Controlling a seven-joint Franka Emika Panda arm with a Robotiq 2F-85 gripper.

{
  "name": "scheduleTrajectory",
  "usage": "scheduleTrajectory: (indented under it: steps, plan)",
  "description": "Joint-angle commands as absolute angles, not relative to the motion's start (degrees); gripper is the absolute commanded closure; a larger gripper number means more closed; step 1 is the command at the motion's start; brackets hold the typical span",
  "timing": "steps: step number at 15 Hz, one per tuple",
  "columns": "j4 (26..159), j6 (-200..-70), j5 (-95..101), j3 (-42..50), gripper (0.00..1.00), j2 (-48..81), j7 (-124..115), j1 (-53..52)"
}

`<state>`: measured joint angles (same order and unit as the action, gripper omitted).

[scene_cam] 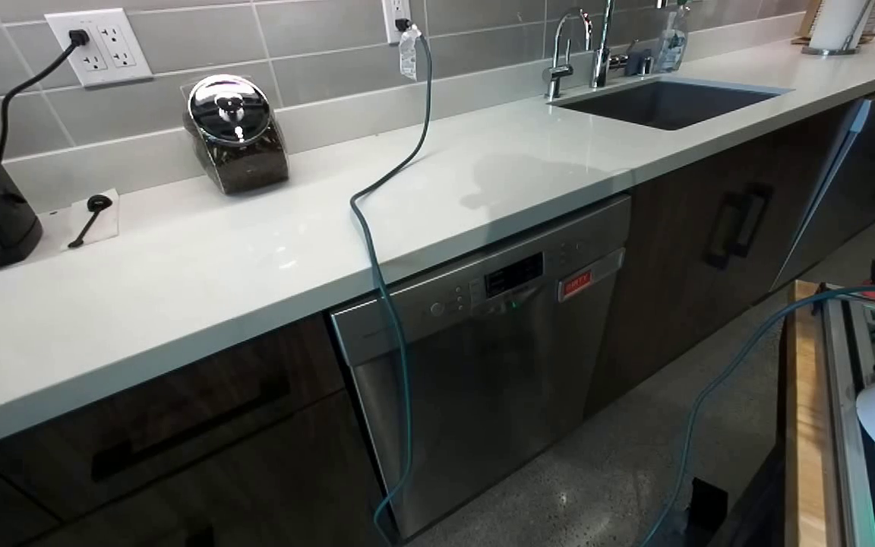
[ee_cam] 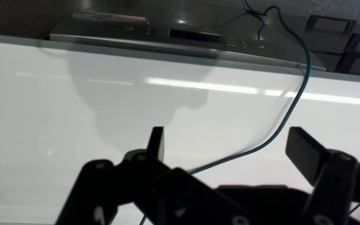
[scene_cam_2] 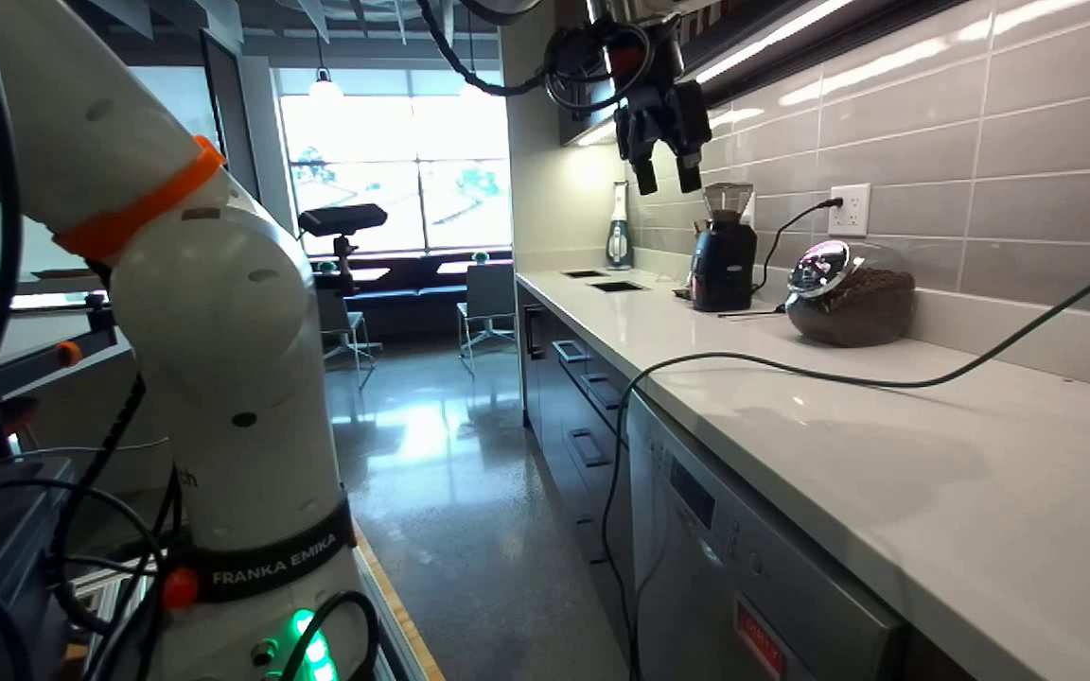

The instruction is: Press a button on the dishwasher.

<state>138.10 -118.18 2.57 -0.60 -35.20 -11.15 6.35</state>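
Observation:
The dishwasher is a grey metal front under the counter edge. It also shows in an exterior view and at the top of the wrist view. Its top control strip holds a dark display, with small buttons on both sides, and a red label. The display shows in the wrist view too. My gripper is open and empty, pointing down high above the white counter, apart from the dishwasher. In the wrist view its fingers are wide apart over the counter.
A teal cable crosses the counter and hangs over the dishwasher's left part. A glass jar and a black grinder stand near the wall. A sink and faucet lie beyond. Dark cabinets flank the dishwasher.

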Motion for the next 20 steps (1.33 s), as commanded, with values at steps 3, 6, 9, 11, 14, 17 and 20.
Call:
scheduleTrajectory:
  steps: [3, 6, 9, 11, 14, 17, 20]
  plan:
    - [137.99, -118.06, 2.65, -0.48, 0.00, -35.16, -11.20, 6.20]
    - [137.99, -118.06, 2.65, -0.48, 0.00, -35.16, -11.20, 6.20]
    - [137.99, -118.06, 2.65, -0.48, 0.00, -35.16, -11.20, 6.20]
    - [137.99, -118.06, 2.65, -0.48, 0.00, -35.16, -11.20, 6.20]
    - [137.99, -118.06, 2.65, -0.48, 0.00, -35.16, -11.20, 6.20]
    - [137.99, -118.06, 2.65, -0.48, 0.00, -35.16, -11.20, 6.20]
    - [138.74, -120.07, 3.42, 0.93, 0.00, -34.89, -8.33, 6.35]
